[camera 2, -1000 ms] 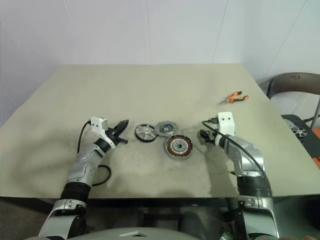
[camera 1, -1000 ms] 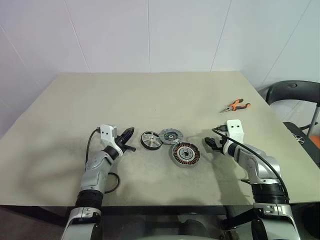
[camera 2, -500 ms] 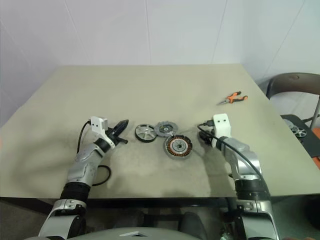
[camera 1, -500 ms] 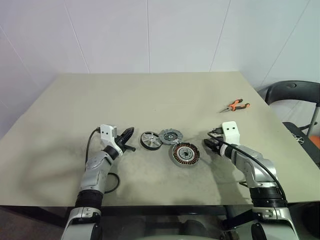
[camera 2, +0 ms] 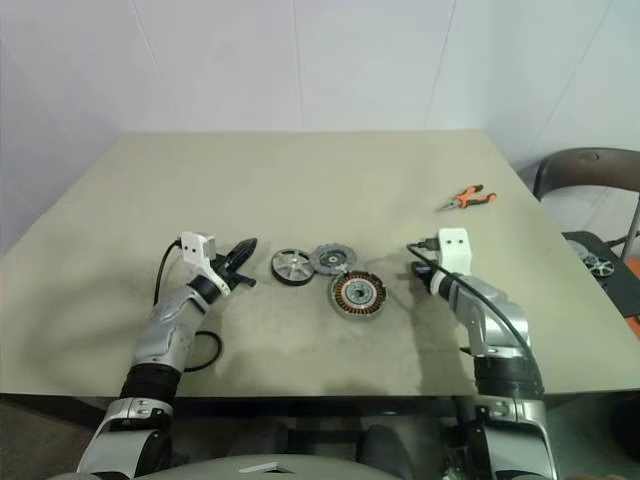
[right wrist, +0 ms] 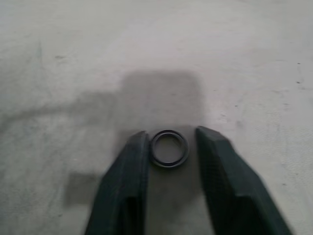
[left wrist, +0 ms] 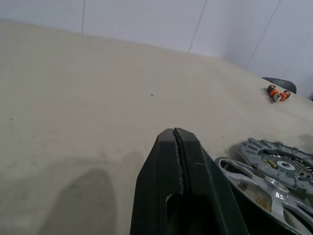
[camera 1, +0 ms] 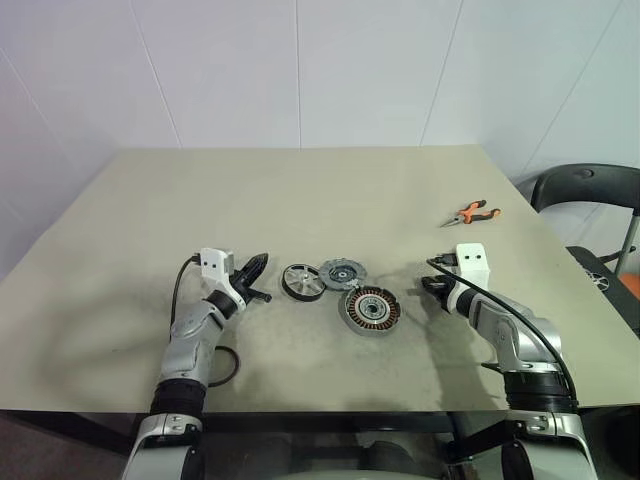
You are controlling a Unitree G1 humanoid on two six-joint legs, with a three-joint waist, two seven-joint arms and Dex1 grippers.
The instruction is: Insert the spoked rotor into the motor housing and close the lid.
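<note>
Beige worktop (camera 1: 300,200): my left fingers (left wrist: 177,161) pressed together, right fingers (right wrist: 132,161) spread around a small black ring (right wrist: 168,148), which could squirt out if pinched off-centre.

Both arms: silver-grey metallic shell segments, black ribbed collar at the elbow joint, black lower sections toward the torso. White boxy camera housing on the left wrist (camera 1: 214,263), two small dark screw dots on its side; same white box on the right wrist (camera 1: 472,264). Black cable loops from each box back along the forearm. Left gripper (camera 1: 254,268): two black tapered fingers. Right gripper (right wrist: 169,147): matte black, wedge-shaped fingers (right wrist: 128,169).
</note>
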